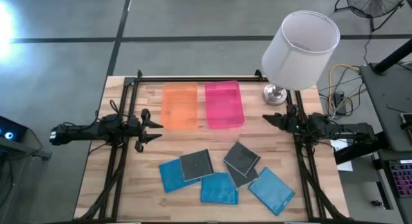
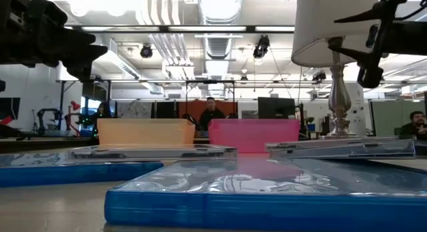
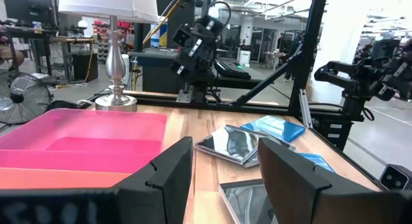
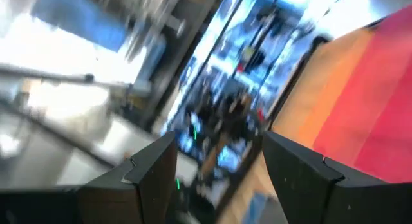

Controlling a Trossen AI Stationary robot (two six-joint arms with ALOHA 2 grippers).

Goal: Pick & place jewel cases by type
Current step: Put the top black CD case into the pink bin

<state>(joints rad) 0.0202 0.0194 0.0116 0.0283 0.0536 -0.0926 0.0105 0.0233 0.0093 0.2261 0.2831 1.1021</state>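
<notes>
The jewel cases lie flat on the near half of the table in the high view. Three are blue point(image 1: 172, 174) point(image 1: 219, 188) point(image 1: 271, 190). A dark grey one point(image 1: 196, 165) overlaps the left blue case, and another dark grey one point(image 1: 242, 158) lies on a third point(image 1: 244, 177). My left gripper point(image 1: 154, 129) point(image 3: 224, 147) is open and hovers at the table's left side, above the wood. My right gripper point(image 1: 269, 120) point(image 4: 219, 143) is open and hovers at the right side near the lamp's base. Neither gripper is over a case.
A translucent orange tray point(image 1: 179, 105) and a pink tray point(image 1: 224, 104) stand side by side at the far middle. A lamp with a white shade point(image 1: 299, 50) stands at the far right corner. Bare wood point(image 1: 129, 179) lies left of the cases. People show in the room beyond.
</notes>
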